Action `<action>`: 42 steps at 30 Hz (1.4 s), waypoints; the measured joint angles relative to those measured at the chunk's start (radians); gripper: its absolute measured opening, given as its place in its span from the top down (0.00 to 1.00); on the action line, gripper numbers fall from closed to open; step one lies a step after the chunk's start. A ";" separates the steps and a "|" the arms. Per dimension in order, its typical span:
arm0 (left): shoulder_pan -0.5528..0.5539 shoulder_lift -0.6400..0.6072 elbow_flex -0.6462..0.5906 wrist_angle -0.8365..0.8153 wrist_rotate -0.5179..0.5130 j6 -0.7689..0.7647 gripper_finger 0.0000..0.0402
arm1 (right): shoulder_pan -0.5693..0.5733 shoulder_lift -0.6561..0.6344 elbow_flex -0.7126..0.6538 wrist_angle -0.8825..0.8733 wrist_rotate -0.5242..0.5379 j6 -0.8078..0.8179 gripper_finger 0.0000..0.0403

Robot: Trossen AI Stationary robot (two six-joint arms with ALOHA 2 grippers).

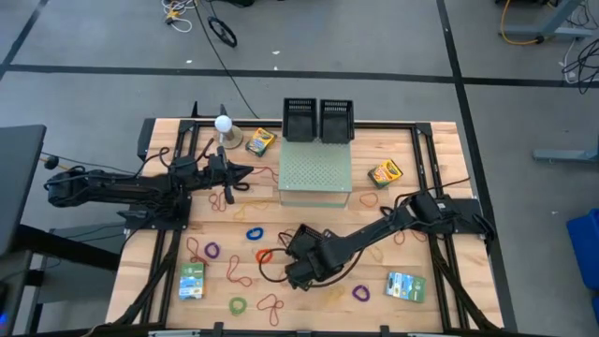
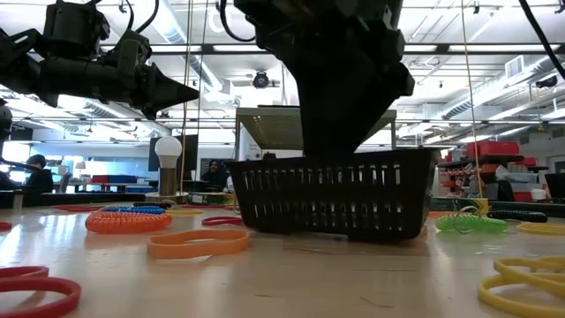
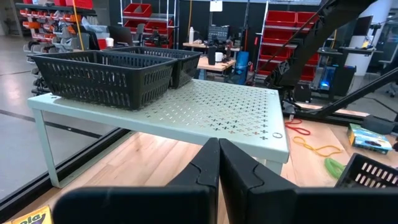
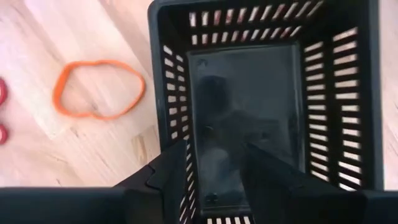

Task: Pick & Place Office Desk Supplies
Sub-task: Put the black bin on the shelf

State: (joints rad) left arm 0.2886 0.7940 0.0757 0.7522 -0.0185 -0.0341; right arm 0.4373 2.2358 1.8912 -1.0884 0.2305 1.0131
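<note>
A black slotted basket (image 4: 267, 93) stands on the wooden table near its front middle, also seen in the low view (image 2: 335, 199). My right gripper (image 4: 214, 152) points down into it from above, open; one finger (image 4: 171, 171) is over a side wall, the other (image 4: 267, 177) inside. Rubber bands lie scattered, an orange one (image 4: 99, 89) beside the basket. Crayon boxes (image 1: 260, 141) (image 1: 385, 173) and flat packets (image 1: 192, 281) (image 1: 405, 286) lie flat on the table. My left gripper (image 1: 245, 172) hovers shut at the left, pointing level at the green shelf (image 3: 205, 106). My right gripper stands with one finger over the basket's side wall (image 4: 174, 112) and the other over its floor, coming from above. Whether either finger touches the basket, I cannot tell. The basket rests on the table.
A perforated green shelf (image 1: 316, 173) stands at the back middle with two black baskets (image 1: 300, 120) (image 1: 336, 120) on its far part. A white ball on a round base (image 1: 223, 126) stands at the back left. Dark rails run along the table's left and right edges.
</note>
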 joint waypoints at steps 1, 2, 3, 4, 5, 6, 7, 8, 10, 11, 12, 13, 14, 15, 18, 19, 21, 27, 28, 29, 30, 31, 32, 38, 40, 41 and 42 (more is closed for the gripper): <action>0.000 0.000 0.000 0.000 0.000 0.000 0.98 | -0.002 -0.003 0.002 -0.005 -0.002 0.001 0.60; 0.000 0.000 0.000 0.000 0.000 0.000 0.98 | -0.004 -0.003 0.012 -0.015 -0.004 0.003 0.58; 0.000 0.000 0.000 0.000 0.000 0.000 0.98 | -0.004 -0.003 0.029 -0.029 -0.005 0.003 0.57; 0.000 0.000 0.000 0.000 0.000 0.000 0.98 | -0.004 -0.003 0.046 -0.040 -0.007 0.003 0.55; 0.000 0.000 0.000 0.000 0.000 0.000 0.98 | -0.004 -0.004 0.060 -0.036 -0.006 0.002 0.54; 0.000 0.000 0.000 0.000 0.000 0.000 0.98 | -0.004 -0.006 0.069 -0.023 -0.006 0.000 0.52; 0.000 0.000 0.000 0.000 0.000 0.000 0.98 | -0.004 -0.007 0.073 -0.011 -0.006 -0.007 0.51; 0.000 0.000 0.000 0.000 0.000 0.000 0.98 | -0.003 -0.007 0.074 -0.006 -0.007 -0.012 0.50; 0.000 0.000 0.000 0.000 0.000 0.000 0.98 | 0.002 -0.005 0.064 0.000 -0.022 -0.011 0.49; 0.000 0.000 0.000 0.000 0.000 0.000 0.98 | 0.004 -0.001 0.052 0.011 -0.030 -0.008 0.50; 0.000 0.000 0.000 0.000 0.000 0.000 0.98 | 0.004 0.003 0.039 0.017 -0.034 -0.007 0.51; 0.000 0.000 0.000 0.000 0.000 0.000 0.98 | 0.005 0.006 0.019 0.016 -0.039 -0.001 0.52; 0.000 0.000 0.000 0.000 0.000 0.000 0.98 | 0.005 0.008 -0.001 0.016 -0.041 0.008 0.54; 0.000 0.000 0.000 0.000 0.000 0.000 0.98 | 0.005 0.008 -0.018 0.024 -0.042 0.018 0.57; 0.000 0.000 0.000 0.000 0.000 0.000 0.98 | 0.004 0.008 -0.027 0.037 -0.056 0.002 0.68; 0.000 0.000 0.000 0.000 0.000 0.000 0.98 | 0.003 0.007 -0.027 0.045 -0.068 -0.008 0.72; 0.000 0.000 0.000 0.000 0.000 0.000 0.98 | 0.004 0.007 -0.027 0.050 -0.078 -0.036 0.80; 0.000 0.000 0.000 0.000 0.000 0.000 0.98 | 0.005 -0.049 -0.002 0.016 -0.030 -0.217 0.97; 0.000 0.000 0.000 0.000 0.000 0.000 0.98 | 0.001 -0.071 0.006 0.008 -0.018 -0.254 0.97; 0.000 0.000 0.000 0.000 0.000 0.000 0.98 | -0.003 -0.093 0.018 -0.010 -0.009 -0.294 0.96; 0.000 0.000 0.000 0.000 0.000 0.000 0.98 | -0.007 -0.114 0.032 -0.029 -0.002 -0.331 0.95; 0.000 0.000 0.000 0.000 0.000 0.000 0.98 | -0.012 -0.136 0.049 -0.045 0.005 -0.368 0.95; 0.000 0.000 0.000 0.000 0.000 0.000 0.98 | -0.018 -0.154 0.068 -0.062 0.018 -0.407 0.94; 0.000 0.000 0.000 0.000 0.000 0.000 0.98 | -0.082 -0.231 0.207 -0.215 0.120 -0.653 0.97; 0.000 0.000 0.000 0.000 0.000 0.000 0.98 | -0.126 -0.237 0.246 -0.272 0.138 -0.746 0.96; 0.000 0.000 0.000 0.000 0.000 0.000 0.98 | -0.151 -0.237 0.260 -0.295 0.138 -0.798 0.96; 0.000 0.000 0.000 0.000 0.000 0.000 0.98 | -0.177 -0.237 0.270 -0.311 0.136 -0.850 0.95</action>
State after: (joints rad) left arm 0.2884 0.7940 0.0754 0.7525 -0.0185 -0.0341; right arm 0.2607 1.9987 2.1613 -1.3994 0.3668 0.1631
